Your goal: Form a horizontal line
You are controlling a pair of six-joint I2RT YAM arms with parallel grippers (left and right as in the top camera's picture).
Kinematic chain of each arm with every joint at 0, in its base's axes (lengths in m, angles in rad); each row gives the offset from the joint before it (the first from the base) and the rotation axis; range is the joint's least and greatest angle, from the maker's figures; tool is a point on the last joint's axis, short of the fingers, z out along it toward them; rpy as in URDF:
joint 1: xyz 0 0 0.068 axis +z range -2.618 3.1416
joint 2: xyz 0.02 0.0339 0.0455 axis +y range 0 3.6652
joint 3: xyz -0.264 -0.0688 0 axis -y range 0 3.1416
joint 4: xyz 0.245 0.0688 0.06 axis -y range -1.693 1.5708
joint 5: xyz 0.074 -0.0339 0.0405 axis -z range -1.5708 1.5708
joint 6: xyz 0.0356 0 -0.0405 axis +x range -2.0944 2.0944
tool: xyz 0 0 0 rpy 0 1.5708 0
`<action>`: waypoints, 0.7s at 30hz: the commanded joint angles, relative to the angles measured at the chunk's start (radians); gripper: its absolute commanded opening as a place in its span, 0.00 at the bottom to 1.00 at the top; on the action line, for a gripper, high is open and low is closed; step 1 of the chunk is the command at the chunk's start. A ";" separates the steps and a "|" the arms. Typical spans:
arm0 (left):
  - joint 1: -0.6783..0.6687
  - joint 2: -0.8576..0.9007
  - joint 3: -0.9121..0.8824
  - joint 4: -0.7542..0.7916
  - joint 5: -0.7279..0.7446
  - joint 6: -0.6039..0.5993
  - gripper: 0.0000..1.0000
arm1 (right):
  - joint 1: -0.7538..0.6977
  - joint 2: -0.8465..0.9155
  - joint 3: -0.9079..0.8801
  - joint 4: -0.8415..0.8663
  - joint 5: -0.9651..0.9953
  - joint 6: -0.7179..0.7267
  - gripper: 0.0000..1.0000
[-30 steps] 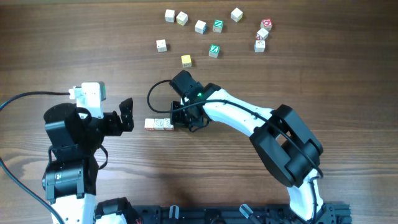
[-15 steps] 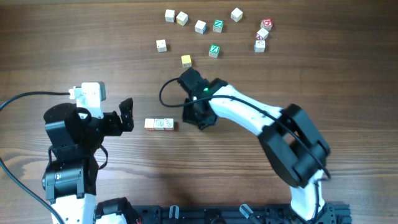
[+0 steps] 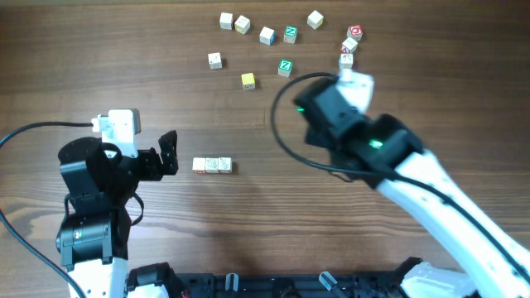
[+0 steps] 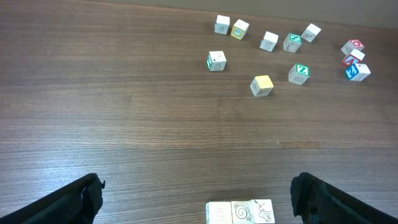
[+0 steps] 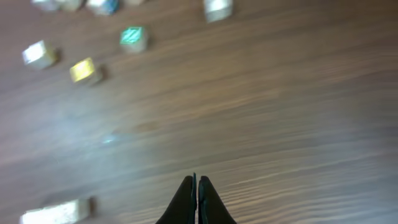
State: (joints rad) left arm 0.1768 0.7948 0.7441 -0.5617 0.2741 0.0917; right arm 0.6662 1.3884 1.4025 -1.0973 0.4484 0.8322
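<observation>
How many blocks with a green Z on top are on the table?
2. One green Z cube sits in the far scatter's top row; the other lies nearer, right of the yellow cube. None seem hidden.

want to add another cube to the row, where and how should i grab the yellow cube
Take the yellow cube by two opposite side faces, coming from straight above. It sits flat with bare wood all round, apart from the nearest green Z cube, so there is likely room on either side.
</observation>
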 commanded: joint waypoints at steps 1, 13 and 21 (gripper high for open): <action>0.005 0.000 0.003 0.002 -0.006 0.004 1.00 | -0.111 -0.093 -0.003 -0.067 0.114 -0.046 0.04; 0.005 0.000 0.003 0.003 -0.006 0.005 1.00 | -0.311 -0.454 -0.003 -0.257 0.133 -0.072 0.51; 0.005 0.000 0.003 0.003 -0.006 0.005 1.00 | -0.311 -0.535 -0.003 -0.339 0.095 -0.074 1.00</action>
State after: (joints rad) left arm 0.1768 0.7948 0.7441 -0.5617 0.2741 0.0917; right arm 0.3588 0.8570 1.4021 -1.4300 0.5537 0.7582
